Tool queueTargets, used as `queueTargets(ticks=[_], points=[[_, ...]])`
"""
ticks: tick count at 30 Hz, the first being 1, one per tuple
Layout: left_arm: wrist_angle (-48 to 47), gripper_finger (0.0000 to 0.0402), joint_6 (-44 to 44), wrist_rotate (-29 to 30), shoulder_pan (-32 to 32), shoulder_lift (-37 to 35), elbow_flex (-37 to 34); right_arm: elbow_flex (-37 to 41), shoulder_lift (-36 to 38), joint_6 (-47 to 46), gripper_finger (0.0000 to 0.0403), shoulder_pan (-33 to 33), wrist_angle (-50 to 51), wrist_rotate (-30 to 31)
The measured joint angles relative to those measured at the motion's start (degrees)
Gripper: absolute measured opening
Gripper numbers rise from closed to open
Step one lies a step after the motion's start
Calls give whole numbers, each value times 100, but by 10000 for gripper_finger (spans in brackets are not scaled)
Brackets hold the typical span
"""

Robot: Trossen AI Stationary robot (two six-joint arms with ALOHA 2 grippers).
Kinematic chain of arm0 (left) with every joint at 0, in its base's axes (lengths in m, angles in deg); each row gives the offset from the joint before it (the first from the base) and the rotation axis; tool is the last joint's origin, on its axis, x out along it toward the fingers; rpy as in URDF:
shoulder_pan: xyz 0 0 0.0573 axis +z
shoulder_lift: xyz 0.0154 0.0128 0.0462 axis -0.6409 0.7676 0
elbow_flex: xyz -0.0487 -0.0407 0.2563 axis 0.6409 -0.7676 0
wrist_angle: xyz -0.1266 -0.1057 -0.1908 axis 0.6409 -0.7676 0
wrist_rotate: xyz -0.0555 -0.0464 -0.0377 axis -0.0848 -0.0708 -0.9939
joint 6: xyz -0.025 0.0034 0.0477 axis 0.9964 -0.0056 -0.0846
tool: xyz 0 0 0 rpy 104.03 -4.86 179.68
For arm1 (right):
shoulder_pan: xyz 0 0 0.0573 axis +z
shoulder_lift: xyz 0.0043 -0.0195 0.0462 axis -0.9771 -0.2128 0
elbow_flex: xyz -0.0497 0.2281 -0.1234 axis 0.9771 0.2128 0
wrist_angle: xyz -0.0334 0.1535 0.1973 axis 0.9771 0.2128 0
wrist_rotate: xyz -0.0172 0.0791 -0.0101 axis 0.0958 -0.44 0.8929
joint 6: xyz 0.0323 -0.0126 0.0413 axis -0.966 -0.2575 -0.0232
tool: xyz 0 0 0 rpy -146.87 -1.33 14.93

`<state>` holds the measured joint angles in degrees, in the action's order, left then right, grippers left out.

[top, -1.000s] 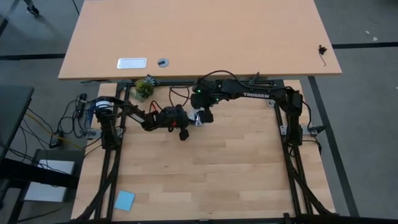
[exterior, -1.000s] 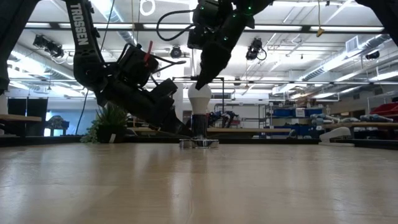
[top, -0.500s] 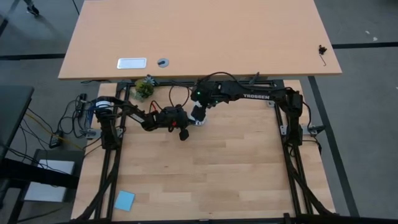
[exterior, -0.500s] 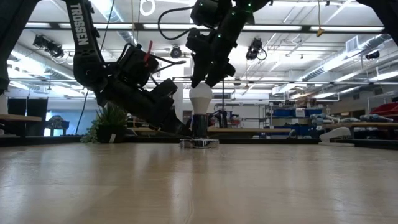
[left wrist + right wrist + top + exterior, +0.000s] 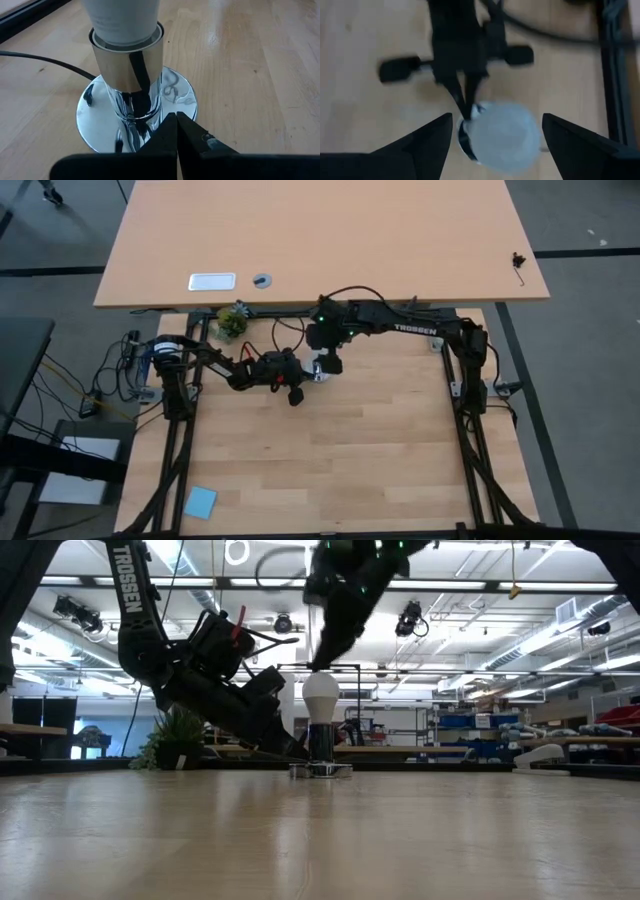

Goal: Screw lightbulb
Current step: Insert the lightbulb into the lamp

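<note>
The white lightbulb (image 5: 321, 696) stands upright with its base in a chrome socket (image 5: 129, 60). The socket rises from a round chrome base disc (image 5: 97, 125) on the table, far of the middle. My right gripper (image 5: 322, 658) hangs open just above the bulb. In the right wrist view its fingers (image 5: 432, 142) stand either side of the bulb (image 5: 502, 137) without touching. My left gripper (image 5: 176, 119) is shut, reaching in low from the table's left to the disc. In the high view the two grippers (image 5: 326, 364) (image 5: 306, 378) meet at the socket. My left gripper's shut fingertips rest on the chrome disc's rim (image 5: 184, 102), on the side nearest that arm. The fingers slant down from the table's left. The disc lies flat on the table.
A black cord (image 5: 47, 62) runs from the socket across the table. A small plant (image 5: 232, 322) stands at the far left edge. A blue pad (image 5: 200, 502) lies at the near left corner. A large desk (image 5: 320, 240) stands beyond the table.
My right gripper was down around the bulb's top, its wrist turning about the bulb. It has now gone up clear of the bulb. The bulb stays upright in the socket.
</note>
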<state>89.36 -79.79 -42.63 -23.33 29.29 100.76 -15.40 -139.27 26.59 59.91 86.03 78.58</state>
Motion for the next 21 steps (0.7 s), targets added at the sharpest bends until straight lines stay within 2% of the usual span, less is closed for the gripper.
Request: queueTargets(ticks=[12,15,21], points=[[-7,1,0,1,-1,0,0,553,-7,-71,304,-150,-334,27],[-4,1,0,3,0,2,0,644,11,-604,291,-104,-479,171],[-28,1,-1,63,-1,2,0,812,44,-2234,276,109,-595,904]])
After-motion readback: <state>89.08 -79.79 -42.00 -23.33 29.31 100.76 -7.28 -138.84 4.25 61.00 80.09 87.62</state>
